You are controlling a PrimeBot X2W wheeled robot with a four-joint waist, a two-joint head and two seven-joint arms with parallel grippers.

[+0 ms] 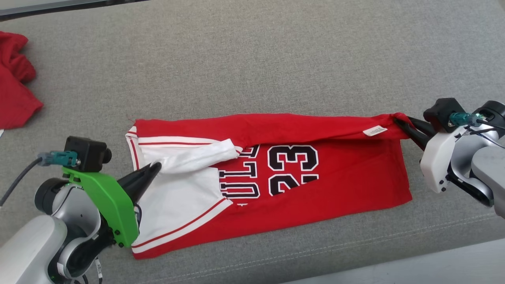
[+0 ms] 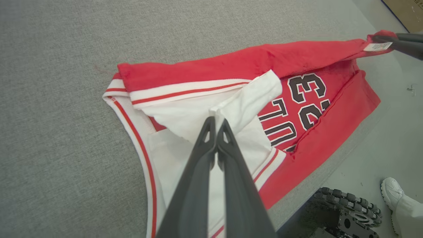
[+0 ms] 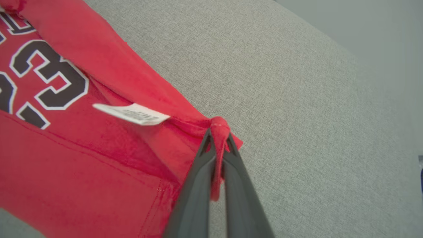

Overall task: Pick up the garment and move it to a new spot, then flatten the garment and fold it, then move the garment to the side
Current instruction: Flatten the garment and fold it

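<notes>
Right gripper (image 3: 217, 136) clamped shut on a bunched corner of the red garment (image 3: 76, 165).
The two dark fingers rose from the bottom edge with tips pressed together, and a small fold of red cloth was pinched between them and poked out above. The garment spread away to the left over the grey woven surface (image 3: 290, 99), with a stitched hem visible. A white label (image 3: 132, 114) lay near the held corner, its print too small to read. Black digits (image 3: 49, 77) outlined in white were noted at upper left, partly cut off.
</notes>
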